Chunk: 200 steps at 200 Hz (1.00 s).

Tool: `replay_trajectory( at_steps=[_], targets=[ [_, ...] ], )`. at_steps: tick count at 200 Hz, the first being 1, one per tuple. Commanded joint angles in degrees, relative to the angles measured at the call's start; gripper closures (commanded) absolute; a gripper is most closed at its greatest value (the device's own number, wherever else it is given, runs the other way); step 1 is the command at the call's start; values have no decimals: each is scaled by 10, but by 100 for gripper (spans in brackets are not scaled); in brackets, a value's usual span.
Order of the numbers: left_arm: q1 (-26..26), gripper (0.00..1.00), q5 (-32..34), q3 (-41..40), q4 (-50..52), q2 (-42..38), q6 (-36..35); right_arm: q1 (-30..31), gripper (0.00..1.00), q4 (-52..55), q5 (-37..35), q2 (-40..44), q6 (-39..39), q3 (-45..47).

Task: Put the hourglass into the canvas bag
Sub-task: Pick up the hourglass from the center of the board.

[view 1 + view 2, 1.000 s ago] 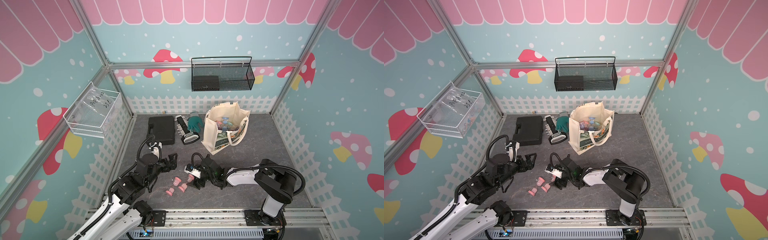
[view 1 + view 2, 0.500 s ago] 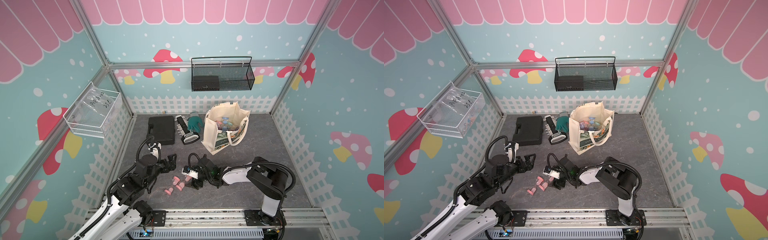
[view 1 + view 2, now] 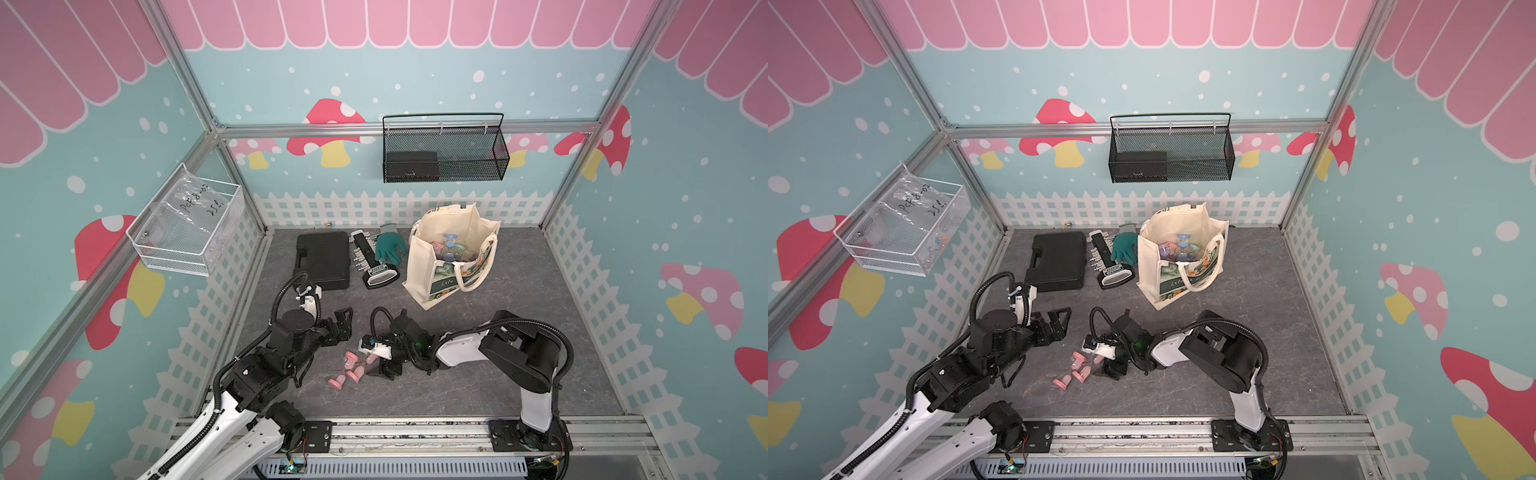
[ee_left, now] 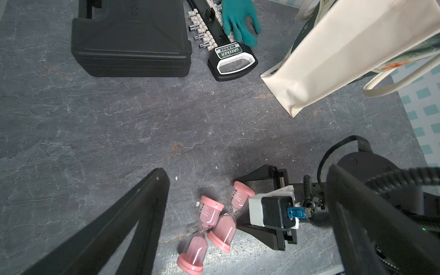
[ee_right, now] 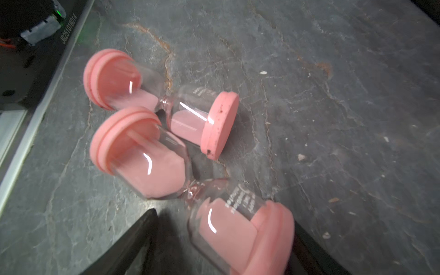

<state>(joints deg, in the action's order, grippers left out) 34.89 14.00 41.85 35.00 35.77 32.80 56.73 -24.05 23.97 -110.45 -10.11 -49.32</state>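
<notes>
**Grey slate-look tabletop (image 3: pixel 478 332): grab shaping up**

The right gripper (image 4: pixel 238 207) is straddling one lying pink-capped glass hourglass (image 5: pixel 152 171), jaws parted and gripping nothing. Its twin (image 5: pixel 185 119) is lying just beside. The cream floral canvas bag (image 3: pixel 424 257) is standing well apart. An off-centre squeeze would be sending the round glass skidding into its twin.

light: bright, even, soft shadows | top views: edges bowed | right wrist: dim, blurred
</notes>
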Motion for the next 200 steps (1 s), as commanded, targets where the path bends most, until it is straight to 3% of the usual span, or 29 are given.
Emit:
replay_trajectory(
  at_steps=[1, 52, 116, 157, 200],
  targets=[
    [-4, 1, 14, -5, 14, -3, 3, 6, 22, -3, 15, -2, -25, -3],
    [-4, 1, 13, -3, 14, -7, 2, 8, 20, -30, -5, 5, -51, 6],
    [-5, 0, 17, -1, 16, -12, -4, 9, 19, -19, 26, -6, -103, -10],
    [-5, 1, 20, 3, 20, -11, -4, 9, 25, 3, 40, -24, -115, -28],
    [-5, 1, 21, 5, 19, -7, -5, 9, 39, 11, 41, -23, -114, -28]
  ],
)
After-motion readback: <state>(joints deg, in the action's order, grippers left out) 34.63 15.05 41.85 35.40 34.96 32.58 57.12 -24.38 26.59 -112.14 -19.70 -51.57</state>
